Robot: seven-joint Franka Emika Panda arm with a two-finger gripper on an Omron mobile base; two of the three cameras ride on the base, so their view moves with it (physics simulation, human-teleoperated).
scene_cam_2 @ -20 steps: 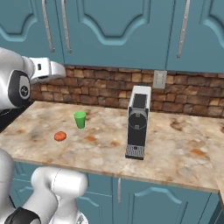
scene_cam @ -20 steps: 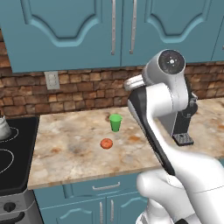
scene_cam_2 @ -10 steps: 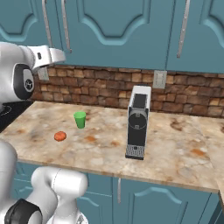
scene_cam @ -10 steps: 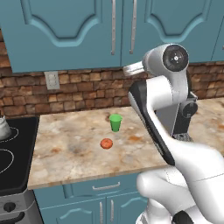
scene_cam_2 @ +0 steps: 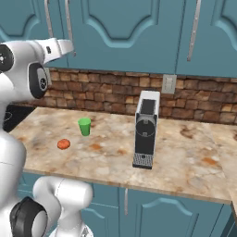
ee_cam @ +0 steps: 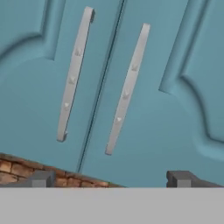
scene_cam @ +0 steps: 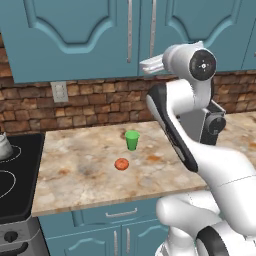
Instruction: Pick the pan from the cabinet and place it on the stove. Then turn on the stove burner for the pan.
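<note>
The cabinet (ee_cam: 144, 131) is a teal wall cupboard, and both of its arched doors are closed. Its two long silver bar handles (ee_cam: 73, 74) (ee_cam: 127, 87) stand side by side at the door seam. My gripper (ee_cam: 111, 179) is open just in front of and below these handles, with nothing between its fingertips (ee_cam: 41, 178). In the left base view my hand (scene_cam: 151, 63) is raised to the cabinet's (scene_cam: 75, 35) lower edge. The pan is hidden. The black stove (scene_cam: 22, 197) with white rings lies at the far left.
A small silver kettle (scene_cam: 3, 147) stands on the stove. On the counter (scene_cam: 90, 175) sit a green cup (scene_cam: 132, 140) and a small orange thing (scene_cam: 121, 164). A coffee machine (scene_cam_2: 146, 134) stands to the right. A wall outlet (scene_cam: 59, 91) is on the brick backsplash.
My hand has risen from counter-backsplash height up to the bottom of the cabinet doors. The gripper stays open. The things on the counter have not moved.
</note>
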